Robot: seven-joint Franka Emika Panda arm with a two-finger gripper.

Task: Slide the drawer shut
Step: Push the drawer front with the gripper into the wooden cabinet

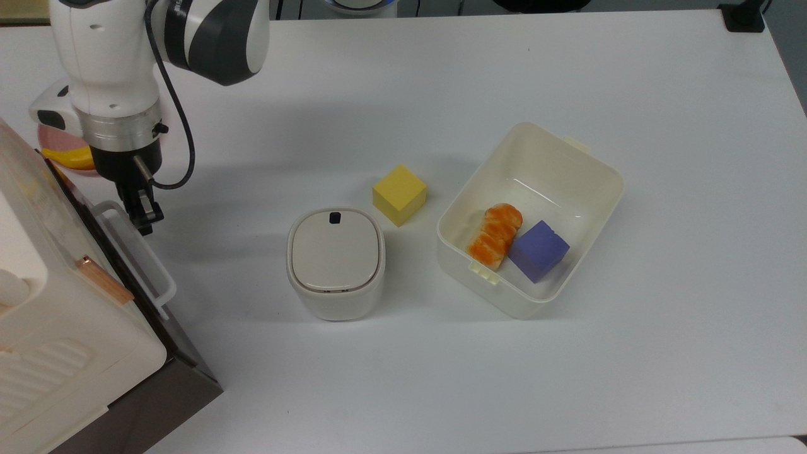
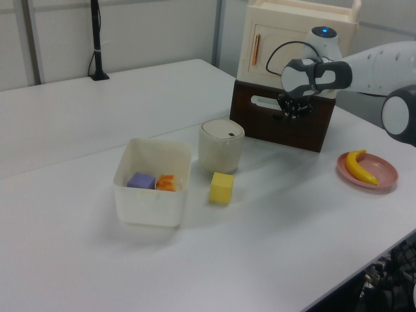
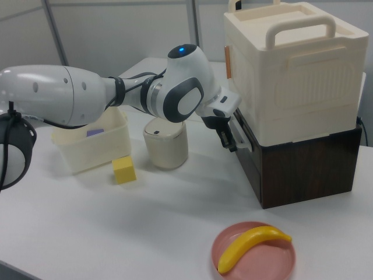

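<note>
Drawer [image 1: 94, 221] is seen pushed in, dark front approx. flush w/ cabinet base [image 2: 286, 123] at the top view's left. Pincer [image 1: 144, 217] is set against white handle [image 1: 135, 252]; it's almost fully closed. Push step judged near done; next, flushness to be confirmed, arm backed off.

Bright, even overhead light; soft shadows fall on the white desk [image 1: 567, 378] beneath objects. Frames are sharp, with no glare.

The arm [image 1: 113, 75] hides most of the pink plate [image 1: 53, 140].
</note>
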